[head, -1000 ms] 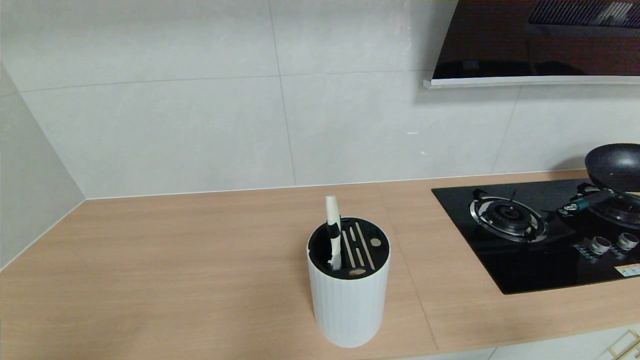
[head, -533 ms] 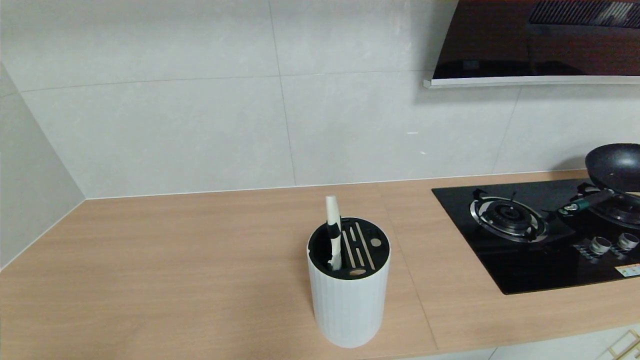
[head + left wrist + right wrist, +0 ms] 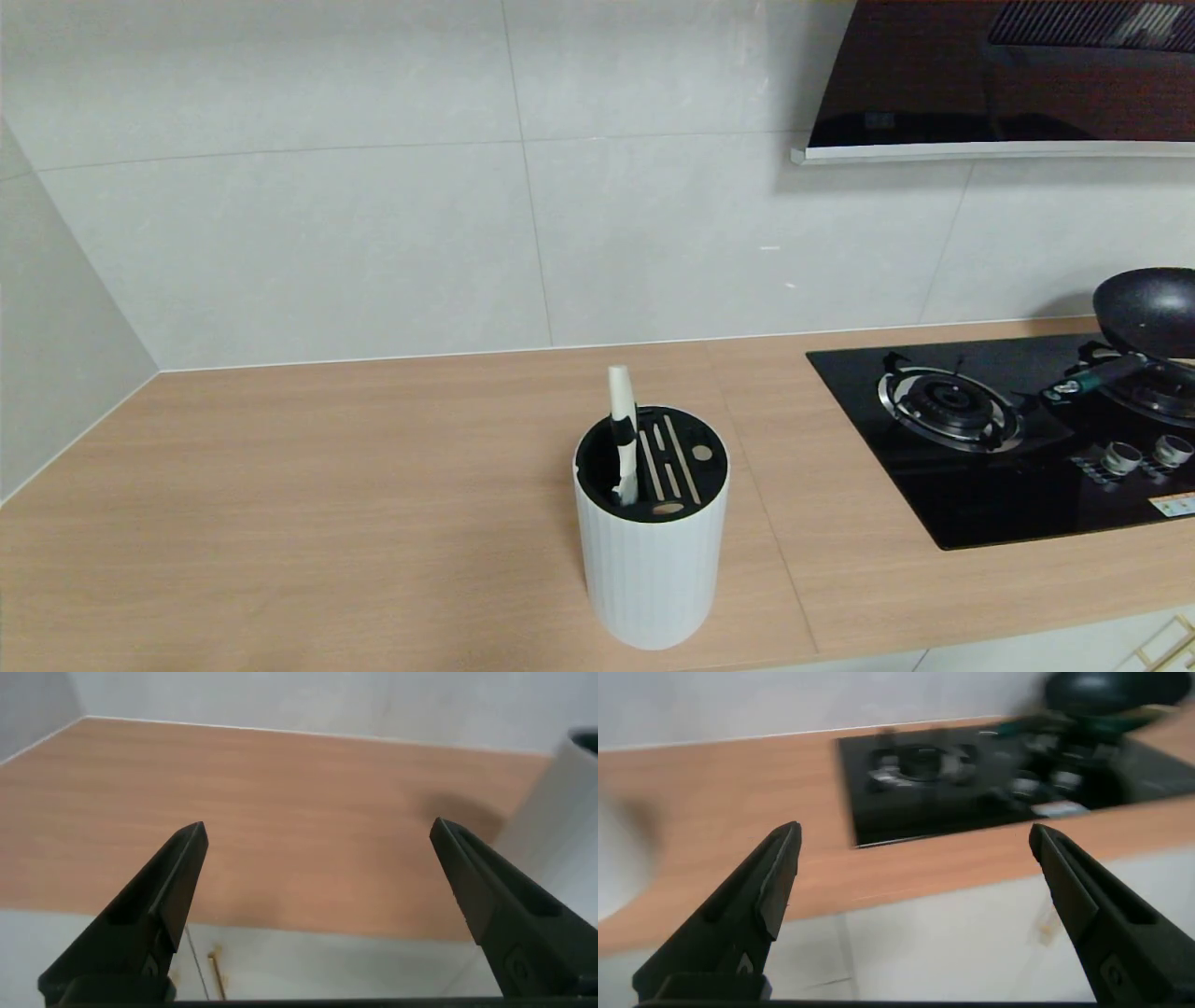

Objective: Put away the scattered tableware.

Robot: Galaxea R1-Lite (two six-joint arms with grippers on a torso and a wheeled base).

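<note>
head view: we see a white ribbed utensil holder [image 3: 651,560] standing upright at the lower centre of the frame, on a pale wooden counter [image 3: 327,485]. its top is a black insert with narrow slots and an open pocket on the frame's left side. a white utensil [image 3: 622,439] with a black band on its handle stands in that pocket, leaning slightly and rising above the rim. at the right of the frame a black hob [image 3: 980,476] is set into the counter, well apart from the holder, with one bare burner ring and two knobs along its near edge. a dark pan [image 3: 1146,308] sits on the far burner at the right edge. a dark range hood [image 3: 1008,75] fills the upper right, and a grey tiled wall [image 3: 327,233] runs behind the counter

left wrist view: we see the left end effector [image 3: 318,905] spread wide, its two dark fingers [image 3: 159,915] far apart with nothing between them. it hangs off the front edge of the counter [image 3: 280,812], with a white cabinet front [image 3: 308,971] beneath. the side of the utensil holder [image 3: 561,812] shows at the frame's edge, apart from the fingers

right wrist view: we see the right end effector [image 3: 915,905] also spread wide and holding nothing, out in front of the counter [image 3: 738,793]. beyond it lie the hob [image 3: 971,775] and, farther back, the pan [image 3: 1102,691], both blurred
</note>
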